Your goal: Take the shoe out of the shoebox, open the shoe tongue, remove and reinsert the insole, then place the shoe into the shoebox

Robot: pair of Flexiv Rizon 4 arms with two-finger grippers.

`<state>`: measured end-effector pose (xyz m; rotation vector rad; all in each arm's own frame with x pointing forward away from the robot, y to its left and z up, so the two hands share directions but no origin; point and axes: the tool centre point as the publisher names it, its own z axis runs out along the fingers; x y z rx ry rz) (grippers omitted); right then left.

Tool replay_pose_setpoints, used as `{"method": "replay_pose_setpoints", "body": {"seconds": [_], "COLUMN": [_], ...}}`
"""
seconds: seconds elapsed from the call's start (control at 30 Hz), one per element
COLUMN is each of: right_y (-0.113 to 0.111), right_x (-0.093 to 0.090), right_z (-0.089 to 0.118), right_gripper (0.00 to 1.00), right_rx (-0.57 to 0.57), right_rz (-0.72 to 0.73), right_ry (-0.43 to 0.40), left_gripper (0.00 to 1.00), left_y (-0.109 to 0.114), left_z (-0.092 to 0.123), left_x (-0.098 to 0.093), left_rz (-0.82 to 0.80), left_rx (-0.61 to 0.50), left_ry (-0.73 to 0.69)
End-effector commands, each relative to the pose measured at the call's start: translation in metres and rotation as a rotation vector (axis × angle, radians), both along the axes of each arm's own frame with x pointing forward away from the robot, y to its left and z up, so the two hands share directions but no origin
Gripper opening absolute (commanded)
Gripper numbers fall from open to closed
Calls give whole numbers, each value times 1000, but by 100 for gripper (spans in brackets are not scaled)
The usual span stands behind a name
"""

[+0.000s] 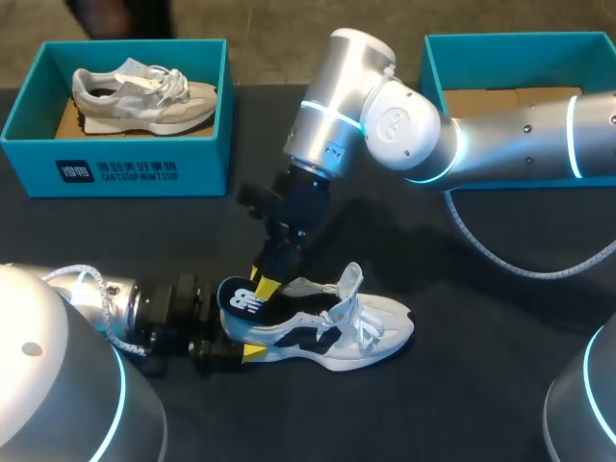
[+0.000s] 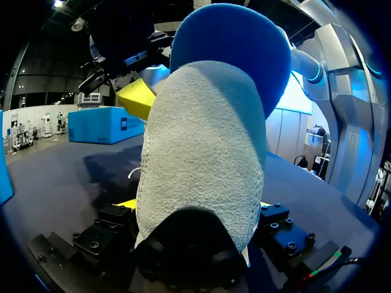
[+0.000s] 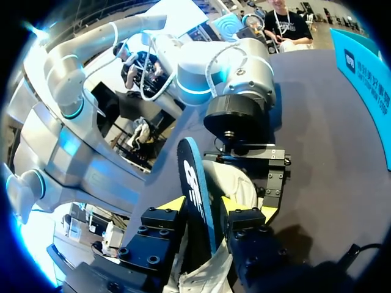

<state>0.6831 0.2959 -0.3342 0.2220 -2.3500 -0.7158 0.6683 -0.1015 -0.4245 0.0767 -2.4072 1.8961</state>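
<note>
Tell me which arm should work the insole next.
Right. The right pincer is shut on the blue insole standing out of the shoe; the left pincer grips the shoe's heel, steadying it.

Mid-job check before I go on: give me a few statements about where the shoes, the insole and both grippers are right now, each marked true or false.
1. The white shoe lies on the table, outside both boxes. True.
2. The right gripper is shut on the blue insole. True.
3. The left gripper hangs free of the white shoe. False: it is shut on the shoe's heel.
4. The left box is empty. False: a beige shoe lies in it.
5. The insole sits flat inside the white shoe. False: it sticks up out of the heel end.
</note>
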Motion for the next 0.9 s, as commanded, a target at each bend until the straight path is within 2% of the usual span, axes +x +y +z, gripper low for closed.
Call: {"method": "replay_pose_setpoints", "body": {"seconds": [0.03,0.3,0.73,0.9], "right_y": [-3,-5,-3,-2], "right_x": [-3,-7,-11,-12], "right_z": [1,0,-4,-8], "right_gripper": [31,25,22,14], "right_rx": [7,26,27,22], "right_rz": [-5,-3,6,6], "right_ry": [-3,6,14,17], "left_gripper": [0,0,0,0], "left_y": [0,0,0,0], "left_z": [-6,-6,-6,-6], "left_x": [0,0,0,0], "left_rz": [2,2,2,2], "left_rx": [2,2,2,2], "left_ry": [0,0,0,0]}}
